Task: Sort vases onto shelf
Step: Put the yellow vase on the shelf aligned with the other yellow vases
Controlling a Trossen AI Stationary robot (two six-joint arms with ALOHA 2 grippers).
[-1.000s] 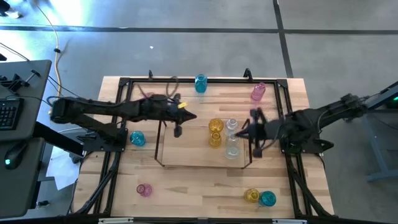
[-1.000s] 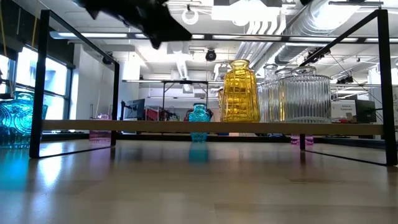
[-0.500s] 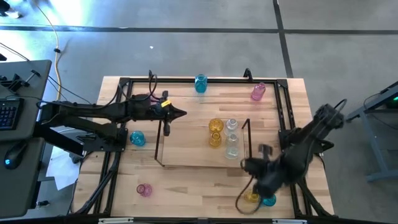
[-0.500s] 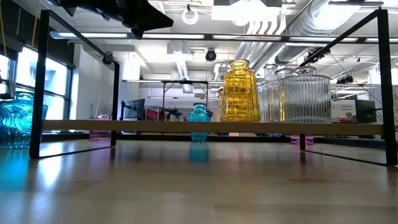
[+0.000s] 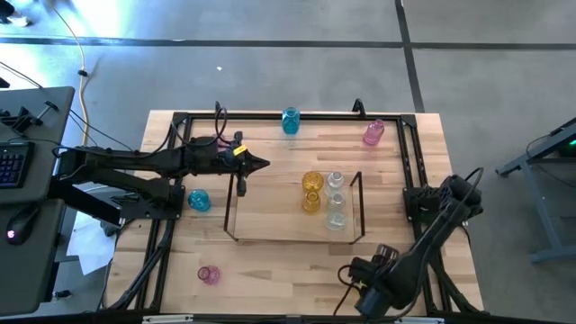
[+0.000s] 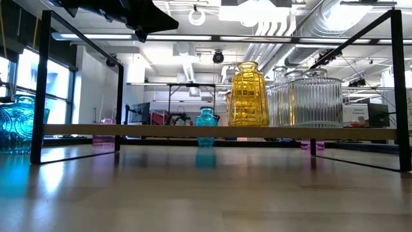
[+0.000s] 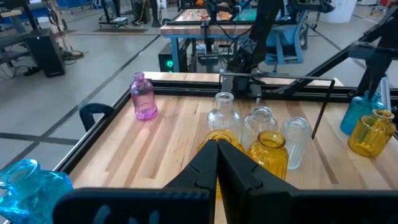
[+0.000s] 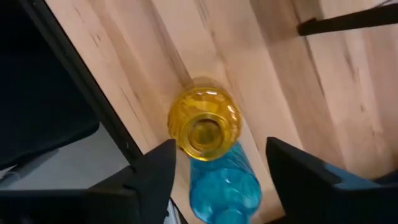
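Note:
The shelf (image 5: 294, 236) stands mid-table with two yellow vases (image 5: 311, 191) and three clear vases (image 5: 336, 209) at its right end; the low view shows them in a row (image 6: 248, 95) on it. My right gripper (image 8: 221, 149) is open and points down over a yellow vase (image 8: 204, 127) and a teal vase (image 8: 225, 183) that stand side by side at the near right. In the high view that arm (image 5: 396, 274) hides both. My left gripper (image 5: 261, 164) hovers shut above the shelf's left end, empty.
Loose vases stand on the table: teal (image 5: 290, 120) at the far edge, pink (image 5: 373, 133) far right, teal (image 5: 198, 200) left, pink (image 5: 209, 274) near left. A black metal frame (image 5: 409, 153) borders the table. Bare wood lies between the shelf and the near edge.
My right gripper has swung from the shelf's right end toward the table's near edge and tipped downward over the yellow and teal vases at the near right. My left gripper has drawn back a little toward the table's left edge and then kept still.

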